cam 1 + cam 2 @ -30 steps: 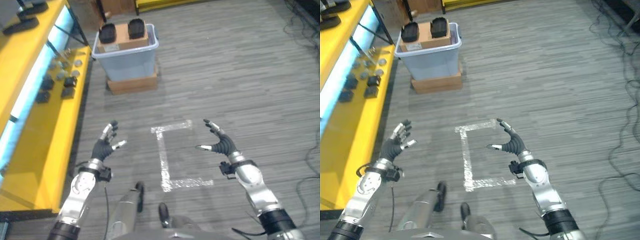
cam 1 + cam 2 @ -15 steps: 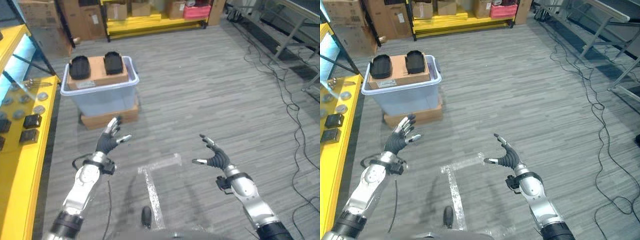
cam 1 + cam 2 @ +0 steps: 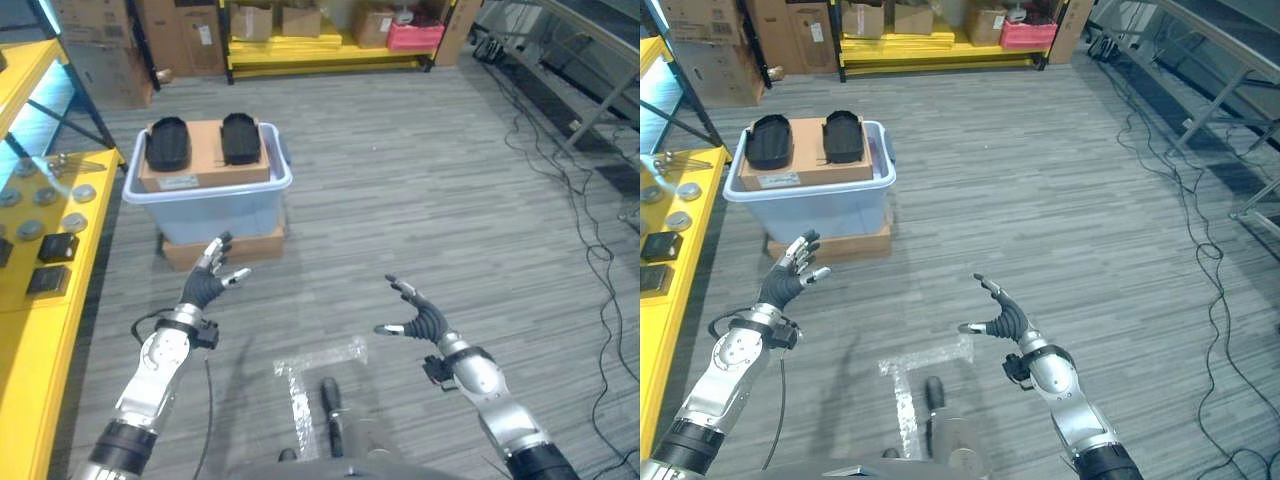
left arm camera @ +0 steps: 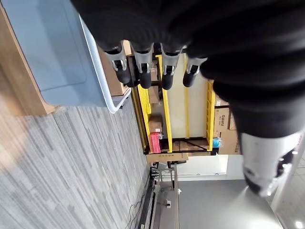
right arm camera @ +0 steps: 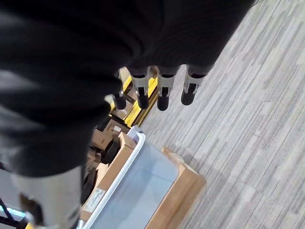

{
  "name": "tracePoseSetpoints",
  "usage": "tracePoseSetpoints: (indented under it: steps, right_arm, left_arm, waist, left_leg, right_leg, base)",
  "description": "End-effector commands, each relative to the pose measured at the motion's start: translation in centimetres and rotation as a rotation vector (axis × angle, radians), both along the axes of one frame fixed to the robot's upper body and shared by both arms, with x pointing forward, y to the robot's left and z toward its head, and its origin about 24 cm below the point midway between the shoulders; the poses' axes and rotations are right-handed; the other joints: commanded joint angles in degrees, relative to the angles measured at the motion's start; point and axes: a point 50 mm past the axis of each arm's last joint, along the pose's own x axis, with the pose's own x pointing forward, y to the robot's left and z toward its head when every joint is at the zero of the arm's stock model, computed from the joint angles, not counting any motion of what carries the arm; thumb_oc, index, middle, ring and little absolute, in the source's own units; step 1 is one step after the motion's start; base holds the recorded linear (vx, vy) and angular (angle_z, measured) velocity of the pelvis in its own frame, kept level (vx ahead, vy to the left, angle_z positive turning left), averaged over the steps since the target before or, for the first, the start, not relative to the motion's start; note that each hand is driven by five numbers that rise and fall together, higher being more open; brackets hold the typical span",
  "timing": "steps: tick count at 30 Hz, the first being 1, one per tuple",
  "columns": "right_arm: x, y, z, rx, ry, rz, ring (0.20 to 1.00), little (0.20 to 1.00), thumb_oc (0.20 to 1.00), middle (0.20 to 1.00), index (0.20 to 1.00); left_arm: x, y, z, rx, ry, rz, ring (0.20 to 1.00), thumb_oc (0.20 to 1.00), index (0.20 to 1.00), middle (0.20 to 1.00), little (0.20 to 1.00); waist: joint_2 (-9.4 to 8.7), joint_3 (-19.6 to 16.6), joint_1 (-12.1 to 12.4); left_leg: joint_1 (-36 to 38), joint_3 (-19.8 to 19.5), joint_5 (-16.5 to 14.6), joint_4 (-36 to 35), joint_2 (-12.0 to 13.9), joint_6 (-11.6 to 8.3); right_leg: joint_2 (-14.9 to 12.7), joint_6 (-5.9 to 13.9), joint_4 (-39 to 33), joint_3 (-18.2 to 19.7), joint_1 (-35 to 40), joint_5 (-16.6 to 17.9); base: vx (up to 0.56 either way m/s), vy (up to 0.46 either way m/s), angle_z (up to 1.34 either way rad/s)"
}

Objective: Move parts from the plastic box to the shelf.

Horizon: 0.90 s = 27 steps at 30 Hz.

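Both robot hands hang open over the floor, the left robot hand (image 3: 788, 281) just short of the plastic box (image 3: 810, 200), the right robot hand (image 3: 1002, 318) well apart from it.

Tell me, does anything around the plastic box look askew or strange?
Nothing spilled or damaged. One oddity: a brown cardboard box with two black oval parts on top fills the pale blue plastic box, which rests on a flat brown cardboard carton.
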Motion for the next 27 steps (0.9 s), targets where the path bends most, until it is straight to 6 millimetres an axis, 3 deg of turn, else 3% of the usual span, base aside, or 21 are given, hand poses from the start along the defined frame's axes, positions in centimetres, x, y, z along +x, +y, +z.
tracePoseSetpoints:
  steps: [1, 4, 5, 7, 8, 9, 10, 11, 12, 13, 16, 19, 21, 22, 24, 25, 27]
  right_arm:
    - [1.1, -1.1, 2.6, -0.002, -0.127, -0.028, 1.000, 1.000, 1.000, 1.000, 1.000]
    - [0.7, -1.4, 2.3, -0.009, -0.120, -0.030, 1.000, 1.000, 1.000, 1.000, 1.000]
    - [0.7, -1.8, 2.8, -0.005, -0.135, -0.029, 1.000, 1.000, 1.000, 1.000, 1.000]
    - [0.7, -2.0, 3.0, -0.005, -0.139, -0.029, 1.000, 1.000, 1.000, 1.000, 1.000]
    - [1.0, -2.2, 3.4, -0.024, -0.148, -0.024, 1.000, 1.000, 1.000, 1.000, 1.000]
    - [1.0, -2.4, 3.5, -0.027, -0.150, -0.023, 1.000, 1.000, 1.000, 1.000, 1.000]
    - [1.0, -2.4, 3.5, -0.027, -0.150, -0.023, 1.000, 1.000, 1.000, 1.000, 1.000]
    - [1.0, -2.6, 3.6, -0.016, -0.144, -0.028, 1.000, 1.000, 1.000, 1.000, 1.000]
    - [1.0, -2.6, 3.6, -0.016, -0.143, -0.028, 1.000, 1.000, 1.000, 1.000, 1.000]
    - [0.9, -2.8, 3.1, 0.046, -0.112, -0.055, 1.000, 1.000, 1.000, 1.000, 1.000]
    - [0.6, -3.3, 3.0, 0.051, -0.101, -0.078, 1.000, 1.000, 1.000, 1.000, 1.000]
    - [0.6, -3.6, 3.0, 0.063, -0.113, -0.099, 1.000, 1.000, 1.000, 1.000, 1.000]
    - [0.6, -3.5, 3.0, 0.064, -0.113, -0.099, 1.000, 1.000, 1.000, 1.000, 1.000]
    - [1.0, -3.7, 3.6, -0.012, -0.159, -0.109, 1.000, 1.000, 1.000, 1.000, 1.000]
    - [1.0, -3.7, 3.6, -0.025, -0.168, -0.112, 1.000, 1.000, 1.000, 1.000, 1.000]
    - [0.9, -3.5, 3.6, -0.027, -0.176, -0.106, 1.000, 1.000, 1.000, 1.000, 1.000]
    - [0.8, -3.5, 3.6, -0.028, -0.175, -0.107, 1.000, 1.000, 1.000, 1.000, 1.000]
  left_arm:
    - [0.7, -1.0, 2.9, 0.025, -0.155, -0.053, 1.000, 1.000, 1.000, 1.000, 1.000]
    - [0.7, -1.5, 2.4, 0.015, -0.141, -0.068, 1.000, 1.000, 1.000, 1.000, 1.000]
    - [0.7, -1.7, 2.1, -0.008, -0.124, -0.068, 1.000, 1.000, 1.000, 1.000, 1.000]
    - [0.7, -1.7, 2.0, -0.014, -0.121, -0.070, 1.000, 1.000, 1.000, 1.000, 1.000]
    - [0.7, -1.7, 1.9, -0.023, -0.115, -0.065, 1.000, 1.000, 1.000, 1.000, 1.000]
    - [0.6, -1.6, 1.9, -0.028, -0.114, -0.060, 1.000, 1.000, 1.000, 1.000, 1.000]
    - [0.6, -1.6, 1.9, -0.028, -0.114, -0.060, 1.000, 1.000, 1.000, 1.000, 1.000]
    - [0.5, -1.4, 1.8, -0.033, -0.110, -0.052, 1.000, 1.000, 1.000, 1.000, 1.000]
    - [0.5, -1.4, 1.8, -0.033, -0.110, -0.052, 1.000, 1.000, 1.000, 1.000, 1.000]
    - [0.4, -1.2, 1.6, -0.037, -0.102, -0.033, 1.000, 1.000, 1.000, 1.000, 1.000]
    - [0.0, -1.1, 1.2, -0.058, -0.085, -0.027, 1.000, 1.000, 1.000, 1.000, 1.000]
    - [-0.2, -0.9, 0.9, -0.062, -0.073, -0.015, 1.000, 1.000, 1.000, 1.000, 1.000]
    - [-0.2, -0.9, 0.9, -0.062, -0.073, -0.014, 1.000, 1.000, 1.000, 1.000, 1.000]
    - [0.2, -1.4, 0.9, -0.053, -0.073, -0.018, 1.000, 1.000, 1.000, 1.000, 1.000]
    - [0.4, -1.6, 0.9, -0.048, -0.075, -0.024, 1.000, 1.000, 1.000, 1.000, 1.000]
    - [0.6, -1.9, 1.0, -0.047, -0.080, -0.035, 1.000, 1.000, 1.000, 1.000, 1.000]
    - [0.6, -1.9, 1.0, -0.048, -0.079, -0.036, 1.000, 1.000, 1.000, 1.000, 1.000]
  waist:
    - [-0.31, 0.28, -1.81]
    - [-0.22, -1.21, -2.04]
    - [0.19, -1.57, -2.12]
    - [0.47, -1.38, -2.05]
    - [0.69, -0.36, -1.68]
    - [0.15, 0.22, -1.44]
    - [0.15, 0.22, -1.44]
    - [-0.18, 0.60, -1.05]
    - [0.33, 0.52, -1.07]
    - [-0.53, 1.01, -0.32]
    - [-1.43, 1.29, 0.83]
    - [-0.85, 0.85, 1.83]
    - [-1.00, 0.99, 1.86]
    - [0.64, 0.63, 3.24]
    - [0.77, 0.75, 3.33]
    - [1.87, -0.10, 3.25]
    - [1.73, -0.14, 3.31]
  left_leg:
    - [-0.95, 2.05, -1.29, -0.53, 2.09, -3.22]
    - [0.24, 1.02, -3.66, 0.34, 3.08, -4.07]
    - [-2.10, 0.78, -3.45, 9.67, 4.06, -6.10]
    - [-3.61, 1.19, -2.94, 14.60, 3.99, -7.10]
    - [-8.68, 2.34, 1.76, 27.36, 4.04, -9.37]
    - [-10.93, 2.85, 4.50, 32.16, 3.19, -9.66]
    - [-10.93, 2.85, 4.50, 32.16, 3.19, -9.66]
    - [-13.11, 3.20, 6.07, 37.46, 2.19, -9.90]
    - [-13.22, 3.13, 5.14, 38.22, 2.63, -9.80]
    - [-17.79, 6.80, 5.93, 43.66, 3.39, -9.36]
    - [-22.74, 10.48, 3.83, 38.43, 5.01, -8.20]
    - [-21.87, 11.28, 3.39, 19.76, 5.16, -7.71]
    - [-21.42, 11.35, 3.67, 19.22, 5.03, -7.69]
    - [-23.35, 10.54, 8.65, 4.85, 5.52, -8.86]
    - [-23.63, 10.99, 9.49, 3.84, 5.76, -9.09]
    - [-22.06, 11.54, 10.43, 1.52, 7.07, -9.18]
    - [-21.56, 11.60, 10.16, 1.06, 6.89, -9.18]
  right_leg:
    - [0.10, 2.57, -4.90, 1.58, 7.02, 2.04]
    - [-0.82, 0.92, -7.22, 2.18, 10.36, 2.69]
    - [-0.56, -0.35, -6.69, 2.41, 12.99, 1.66]
    - [-0.55, -0.92, -6.93, 2.00, 14.53, 0.91]
    - [-0.85, -2.01, -6.95, 1.36, 17.30, -0.46]
    - [-1.46, -2.45, -6.43, 1.44, 17.70, -0.52]
    - [-1.46, -2.45, -6.43, 1.44, 17.70, -0.52]
    - [-1.73, -2.86, -6.21, 1.51, 18.42, -0.94]
    - [-1.24, -2.88, -6.29, 1.41, 18.63, -1.32]
    - [-2.35, -3.67, -5.98, 1.64, 20.36, -2.26]
    - [-4.02, -3.88, -5.84, 1.02, 22.58, -3.60]
    - [-4.30, -3.21, -6.97, 0.10, 23.92, -4.80]
    - [-4.46, -3.19, -7.01, 0.14, 24.13, -4.82]
    - [-3.74, -2.90, -8.48, -0.43, 28.02, -7.13]
    - [-3.67, -2.91, -8.64, -0.39, 29.07, -7.83]
    - [-3.14, -2.74, -8.84, 0.36, 30.09, -8.49]
    - [-3.35, -2.74, -8.92, 0.39, 30.39, -8.78]
  base:
    - [0.24, -0.162, 0.78]
    - [0.35, -0.286, 1.06]
    - [0.33, -0.295, 0.74]
    - [0.27, -0.235, 0.58]
    - [0.16, -0.183, 0.41]
    - [0.17, -0.184, 0.22]
    - [0.08, -0.121, 0.24]
    - [0.08, -0.047, 0.11]
    - [0.20, -0.161, -0.20]
    - [0.21, -0.141, -0.45]
    - [0.25, -0.103, -0.20]
    - [0.18, 0.024, 0.02]
    - [0.22, 0.036, -0.12]
    - [0.36, 0.059, -0.36]
    - [0.36, 0.096, -0.14]
    - [0.27, 0.112, 0.07]
    - [0.20, 0.100, -0.18]
